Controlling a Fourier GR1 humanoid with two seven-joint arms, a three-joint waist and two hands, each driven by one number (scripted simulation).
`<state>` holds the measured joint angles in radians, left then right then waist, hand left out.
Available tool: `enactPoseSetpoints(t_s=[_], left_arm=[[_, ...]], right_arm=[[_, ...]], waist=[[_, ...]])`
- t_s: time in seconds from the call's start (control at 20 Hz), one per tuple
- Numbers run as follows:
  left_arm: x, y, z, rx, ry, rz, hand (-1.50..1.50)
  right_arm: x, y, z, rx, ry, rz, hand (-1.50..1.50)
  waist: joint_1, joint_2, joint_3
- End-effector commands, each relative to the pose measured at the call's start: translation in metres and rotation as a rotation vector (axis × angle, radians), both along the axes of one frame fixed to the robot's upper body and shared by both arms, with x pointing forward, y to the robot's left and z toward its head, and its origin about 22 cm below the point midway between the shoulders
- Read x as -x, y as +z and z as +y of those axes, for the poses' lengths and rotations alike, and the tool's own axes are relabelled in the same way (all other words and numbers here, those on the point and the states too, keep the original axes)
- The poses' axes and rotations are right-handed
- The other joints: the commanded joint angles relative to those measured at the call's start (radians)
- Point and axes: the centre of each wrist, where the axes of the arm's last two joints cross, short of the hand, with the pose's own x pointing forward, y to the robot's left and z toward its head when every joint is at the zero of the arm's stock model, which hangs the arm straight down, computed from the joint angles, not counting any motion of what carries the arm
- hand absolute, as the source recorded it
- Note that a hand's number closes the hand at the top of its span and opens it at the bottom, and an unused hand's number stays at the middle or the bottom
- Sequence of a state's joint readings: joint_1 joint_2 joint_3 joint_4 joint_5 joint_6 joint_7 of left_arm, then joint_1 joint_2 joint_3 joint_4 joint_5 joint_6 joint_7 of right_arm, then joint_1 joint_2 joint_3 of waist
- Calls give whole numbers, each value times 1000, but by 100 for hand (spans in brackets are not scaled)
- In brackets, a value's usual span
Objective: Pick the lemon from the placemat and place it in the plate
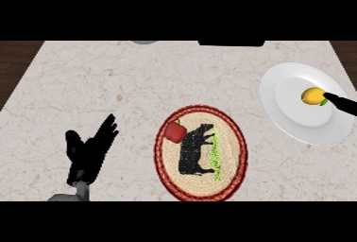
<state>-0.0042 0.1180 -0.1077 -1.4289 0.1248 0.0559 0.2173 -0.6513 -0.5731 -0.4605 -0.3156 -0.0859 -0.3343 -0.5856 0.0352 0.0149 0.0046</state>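
Observation:
The yellow lemon [313,96] lies in the white plate [293,118] at the right of the counter, right of the plate's centre. Only a straight black finger of my right hand [343,104] shows, coming in from the view's right edge, its tip touching the lemon's right side; nothing curls round the fruit. The round woven placemat [233,156] with a red rim and a black animal figure lies at the centre front. My left hand [89,150] rests open at the lower left, fingers up, well clear of the placemat.
A red fruit or pepper [174,131] sits on the placemat's upper left edge. A dark object [231,43] and a grey one [144,42] show at the counter's far edge. Dark wood flanks the counter on both sides.

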Motion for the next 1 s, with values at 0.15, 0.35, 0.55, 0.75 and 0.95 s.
enactPoseSetpoints(t_s=[0.15,0.35,0.55,0.75,0.95], left_arm=[[0,-19,11,-7,23,4,0],[9,0,12,-12,44,16,0],[-6,-8,10,-5,41,17,0],[19,-11,11,-3,34,11,0],[0,1,7,1,28,16,0]], right_arm=[[47,-17,-40,-92,167,-34,-150],[75,-40,-40,-73,269,-1,-150],[102,-45,-57,-21,279,75,-150],[130,-60,-57,13,302,136,-150],[142,-65,-51,16,292,122,-150]], waist=[[-20,-4,-2],[-34,-16,-4],[-36,-13,-4],[-40,-18,-6],[-39,-16,-5]])
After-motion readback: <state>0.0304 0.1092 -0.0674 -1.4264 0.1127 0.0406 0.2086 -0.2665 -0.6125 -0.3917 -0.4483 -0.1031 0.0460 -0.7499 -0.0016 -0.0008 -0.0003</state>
